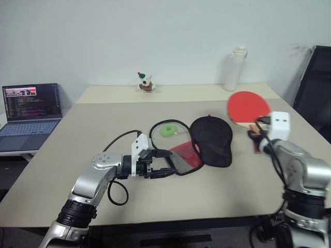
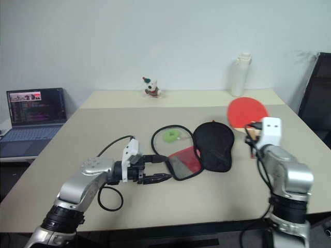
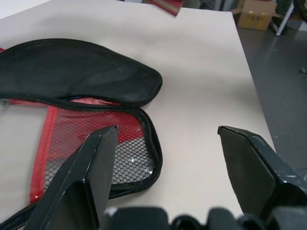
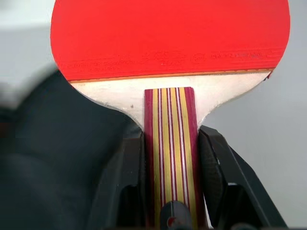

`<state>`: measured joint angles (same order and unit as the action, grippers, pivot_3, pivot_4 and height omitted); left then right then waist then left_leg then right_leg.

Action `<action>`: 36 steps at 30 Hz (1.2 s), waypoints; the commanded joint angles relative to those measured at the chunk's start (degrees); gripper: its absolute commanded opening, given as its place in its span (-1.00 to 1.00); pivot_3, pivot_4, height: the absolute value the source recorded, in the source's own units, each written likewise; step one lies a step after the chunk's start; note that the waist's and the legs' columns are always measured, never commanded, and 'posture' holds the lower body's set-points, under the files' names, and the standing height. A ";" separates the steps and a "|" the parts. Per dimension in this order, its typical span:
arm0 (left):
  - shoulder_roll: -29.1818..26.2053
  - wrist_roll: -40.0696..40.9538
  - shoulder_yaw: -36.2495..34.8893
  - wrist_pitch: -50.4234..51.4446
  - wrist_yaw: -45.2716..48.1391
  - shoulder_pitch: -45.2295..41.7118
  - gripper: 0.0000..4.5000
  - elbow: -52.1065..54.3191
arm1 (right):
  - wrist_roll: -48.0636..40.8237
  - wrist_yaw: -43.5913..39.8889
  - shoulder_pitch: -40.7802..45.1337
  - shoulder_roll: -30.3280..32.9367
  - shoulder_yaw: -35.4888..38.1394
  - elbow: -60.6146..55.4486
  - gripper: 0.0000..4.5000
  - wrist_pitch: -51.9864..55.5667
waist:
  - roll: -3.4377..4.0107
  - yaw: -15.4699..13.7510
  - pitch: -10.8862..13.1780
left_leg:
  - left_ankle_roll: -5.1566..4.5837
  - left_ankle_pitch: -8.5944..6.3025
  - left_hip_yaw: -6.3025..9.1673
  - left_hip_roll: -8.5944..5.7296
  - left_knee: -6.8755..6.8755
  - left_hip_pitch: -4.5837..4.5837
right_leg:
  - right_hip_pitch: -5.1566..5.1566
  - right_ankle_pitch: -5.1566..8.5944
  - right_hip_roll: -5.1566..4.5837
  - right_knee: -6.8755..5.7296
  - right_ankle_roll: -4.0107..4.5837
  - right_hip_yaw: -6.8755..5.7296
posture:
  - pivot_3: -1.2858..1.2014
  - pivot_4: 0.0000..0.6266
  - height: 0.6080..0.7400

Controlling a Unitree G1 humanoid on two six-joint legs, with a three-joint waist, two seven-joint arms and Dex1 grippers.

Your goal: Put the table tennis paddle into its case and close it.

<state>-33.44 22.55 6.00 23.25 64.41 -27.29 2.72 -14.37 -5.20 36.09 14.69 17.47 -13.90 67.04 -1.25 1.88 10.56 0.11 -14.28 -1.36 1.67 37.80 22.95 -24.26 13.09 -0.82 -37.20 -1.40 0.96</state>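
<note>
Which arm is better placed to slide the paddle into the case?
Right. Its end effector is shut on the paddle handle, beside the case. The left end effector is open at the case's mesh mouth.

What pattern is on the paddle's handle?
Lengthwise dark-red and yellow stripes on the table tennis paddle handle, clearest in the right wrist view.

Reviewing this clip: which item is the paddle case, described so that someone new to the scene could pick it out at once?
On the beige table, look at the middle, just ahead of the left gripper. The case lies flat there, unzipped: a black paddle-shaped pouch with a red-edged mesh flap folded open. Unlike the red paddle held up by the right gripper, it is soft black fabric, with a green ring within the outline of its open half.
</note>
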 commanded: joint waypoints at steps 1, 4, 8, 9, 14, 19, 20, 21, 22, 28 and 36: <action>-0.22 1.02 -1.31 -0.05 -0.68 0.29 0.60 3.02 | -0.06 2.31 1.14 -3.85 -2.75 -1.28 -0.50 0.00 | 0.02 -0.05 0.01 | 0.00 0.00 -0.01 -0.01 0.00 0.02 | -0.01 0.00 -0.01 0.00 0.00 0.00 | 0.03 -0.52 1.00; -0.19 1.11 -1.32 0.22 -1.16 0.68 0.60 3.66 | 0.73 2.82 0.71 -6.89 -6.07 2.03 -0.50 -2.86 | 0.02 -0.28 0.02 | 0.00 0.00 0.00 -0.08 0.00 0.08 | -0.04 -0.01 -0.10 0.04 0.00 -0.02 | 0.03 -0.52 1.00; -0.26 1.14 -1.34 0.47 -1.74 0.96 0.60 4.08 | 1.76 2.41 1.13 -7.48 -9.14 7.66 -0.50 -7.13 | 0.01 -0.29 0.02 | 0.00 0.00 -0.02 -0.20 0.03 0.10 | -0.04 -0.04 -0.25 0.11 -0.06 0.00 | 0.03 -0.52 1.00; -0.28 1.13 -1.36 0.47 -1.84 0.98 0.60 4.09 | 1.99 2.37 1.56 -7.49 -9.50 9.11 -0.50 -8.14 | 0.02 -0.28 0.02 | 0.00 0.00 -0.04 -0.20 0.04 0.09 | -0.03 -0.05 -0.25 0.12 -0.08 0.01 | 0.03 -0.52 1.00; -0.31 0.95 -1.37 0.12 -2.18 1.36 0.60 4.10 | 3.52 3.16 3.52 -7.68 -9.78 17.00 -0.50 -13.64 | 0.02 -0.08 0.02 | 0.00 0.00 -0.04 -0.15 0.04 0.07 | -0.04 -0.06 -0.20 0.07 -0.08 -0.01 | 0.03 -0.52 1.00; -0.37 1.07 -1.30 0.35 -2.71 1.70 0.60 4.61 | 4.74 4.94 4.11 -7.98 -8.88 20.74 -0.50 -16.81 | 0.02 -0.05 0.02 | 0.00 0.00 -0.04 -0.11 0.02 0.06 | -0.05 -0.05 -0.16 0.07 -0.06 -0.01 | 0.03 -0.52 1.00; -0.37 1.07 -1.28 0.42 -2.80 1.69 0.60 4.67 | 4.81 5.10 4.17 -7.91 -8.85 21.07 -0.50 -17.07 | 0.02 -0.05 0.02 | 0.00 0.00 -0.04 -0.11 0.02 0.07 | -0.05 -0.05 -0.16 0.07 -0.06 0.00 | 0.03 -0.52 1.00; -0.37 1.05 -1.24 0.47 -2.85 1.66 0.60 4.69 | 4.80 5.16 4.25 -7.82 -8.85 21.35 -0.50 -17.23 | 0.02 -0.05 0.02 | 0.00 0.00 -0.04 -0.11 0.02 0.07 | -0.05 -0.06 -0.16 0.07 -0.06 0.01 | 0.03 -0.52 1.00; -0.39 1.04 -1.22 0.51 -2.88 1.66 0.60 4.75 | 4.78 5.23 4.29 -7.75 -8.90 21.51 -0.50 -17.28 | 0.02 -0.05 0.02 | 0.00 0.00 -0.04 -0.11 0.02 0.07 | -0.05 -0.06 -0.16 0.07 -0.06 0.02 | 0.03 -0.52 1.00; -0.22 0.91 -0.90 0.95 -3.05 1.32 0.60 4.97 | 4.46 6.63 4.40 -8.70 -8.08 22.42 -0.50 -16.73 | 0.02 -0.05 0.02 | 0.00 0.00 -0.04 -0.11 0.02 0.06 | -0.05 -0.06 -0.17 0.06 -0.07 0.01 | 0.03 -0.52 1.00; -0.66 0.81 -1.47 0.89 -3.16 2.35 0.60 5.01 | 4.88 7.32 4.18 -9.34 -9.03 20.83 0.54 -16.65 | 0.02 -0.05 0.02 | 0.00 0.00 -0.03 -0.11 0.03 0.06 | -0.05 -0.06 -0.17 0.06 -0.07 0.01 | 0.03 -0.52 1.00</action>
<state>-33.55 22.60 5.89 24.57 61.54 -25.13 5.15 -9.63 2.43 39.03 5.43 9.08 9.88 51.53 -1.23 1.83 10.58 0.12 -14.28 -1.40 1.55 37.82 23.00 -24.31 13.03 -0.99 -37.15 -1.47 0.97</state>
